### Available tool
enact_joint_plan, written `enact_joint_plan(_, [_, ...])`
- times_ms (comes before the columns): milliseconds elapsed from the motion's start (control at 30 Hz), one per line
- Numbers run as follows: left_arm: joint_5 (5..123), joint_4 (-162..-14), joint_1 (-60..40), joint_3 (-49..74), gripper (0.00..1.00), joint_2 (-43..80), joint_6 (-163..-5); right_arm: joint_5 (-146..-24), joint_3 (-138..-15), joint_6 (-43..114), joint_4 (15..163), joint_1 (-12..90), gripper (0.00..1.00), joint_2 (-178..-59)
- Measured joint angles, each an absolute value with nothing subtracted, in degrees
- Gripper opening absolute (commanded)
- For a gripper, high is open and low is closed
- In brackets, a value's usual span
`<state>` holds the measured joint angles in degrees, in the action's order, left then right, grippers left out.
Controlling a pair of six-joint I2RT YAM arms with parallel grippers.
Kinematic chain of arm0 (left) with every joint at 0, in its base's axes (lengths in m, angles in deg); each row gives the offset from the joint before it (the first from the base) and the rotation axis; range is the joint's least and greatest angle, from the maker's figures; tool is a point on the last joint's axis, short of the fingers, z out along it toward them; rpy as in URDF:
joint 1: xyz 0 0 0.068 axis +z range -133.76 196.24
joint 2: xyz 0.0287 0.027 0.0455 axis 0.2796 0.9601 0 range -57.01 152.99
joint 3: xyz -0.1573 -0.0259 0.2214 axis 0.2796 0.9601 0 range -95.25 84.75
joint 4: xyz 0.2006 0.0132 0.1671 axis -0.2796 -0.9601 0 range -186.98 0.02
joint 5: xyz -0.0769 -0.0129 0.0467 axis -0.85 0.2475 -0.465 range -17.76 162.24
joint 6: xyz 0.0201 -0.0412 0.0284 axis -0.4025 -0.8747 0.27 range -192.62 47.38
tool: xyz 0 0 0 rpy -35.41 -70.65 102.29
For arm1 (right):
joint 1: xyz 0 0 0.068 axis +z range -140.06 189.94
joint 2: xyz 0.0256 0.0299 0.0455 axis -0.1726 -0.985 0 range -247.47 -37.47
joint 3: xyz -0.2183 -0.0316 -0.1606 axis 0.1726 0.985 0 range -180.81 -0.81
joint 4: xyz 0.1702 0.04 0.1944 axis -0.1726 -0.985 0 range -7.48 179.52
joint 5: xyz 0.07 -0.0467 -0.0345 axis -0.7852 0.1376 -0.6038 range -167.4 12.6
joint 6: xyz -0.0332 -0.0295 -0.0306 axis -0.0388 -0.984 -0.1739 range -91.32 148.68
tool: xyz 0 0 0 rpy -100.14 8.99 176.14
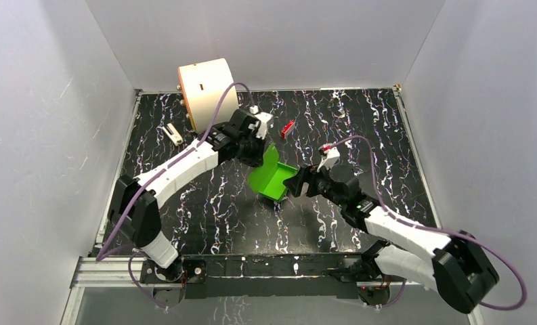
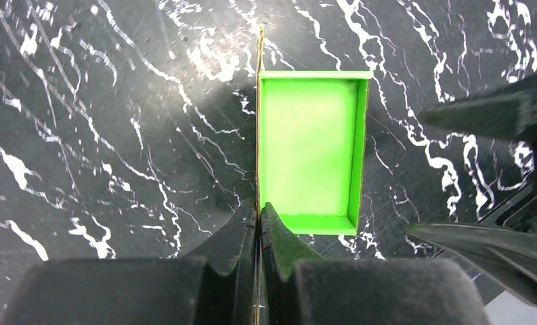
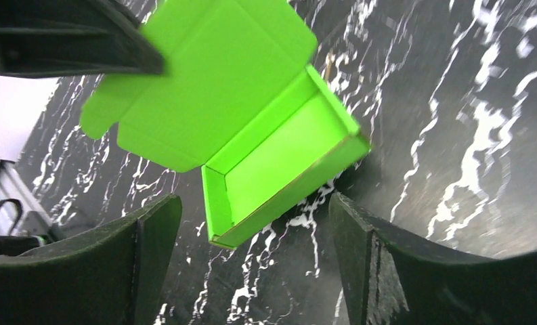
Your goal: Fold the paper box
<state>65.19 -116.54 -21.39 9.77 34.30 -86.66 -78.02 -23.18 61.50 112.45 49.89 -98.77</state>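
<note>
Surface: table [image 1: 204, 203], black with white marble veining and a dull sheen; metal rail [image 1: 252, 267] along the near edge.
Enclosure: plain pale grey walls [image 1: 49, 135] at left, right and far sides.
Task item: paper box [image 1: 273, 181], bright green, an open tray held up over mid-table with the lid flap raised upright on the left arm's side.
Left arm: left gripper [image 2: 259, 211], pressed together on the upright lid's thin edge, pinching the card.
Right arm: right gripper [image 3: 252, 203], spread wide, one finger either side of the tray's corner, apart from it.
Other: cream cylinder [image 1: 204, 91] at the far left; red block [image 1: 288, 128] beyond the box; small pale object [image 1: 174, 134] beside the cylinder, too small to identify.
</note>
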Motion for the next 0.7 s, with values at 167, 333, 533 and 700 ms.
enact_joint_plan(167, [64.1, -122.0, -24.5, 1.7, 0.02, 39.3, -75.8, -75.2, -25.7, 51.2, 106.4, 49.7, 0.95, -89.9])
enact_joint_plan(333, [60.4, -126.4, -26.3, -3.9, 0.04, 44.4, -64.7, -73.0, -26.9, 43.4, 102.5, 49.7, 0.95, -84.2])
enact_joint_plan(533, [56.3, -131.0, -26.4, -5.8, 0.06, 47.9, -53.4, -74.9, -26.9, 36.7, 100.3, 49.7, 0.99, -81.3])
enact_joint_plan(700, [56.0, -133.2, -26.6, -8.0, 0.15, 50.0, -47.3, -76.1, -26.6, 33.3, 99.6, 49.7, 0.99, -82.4])
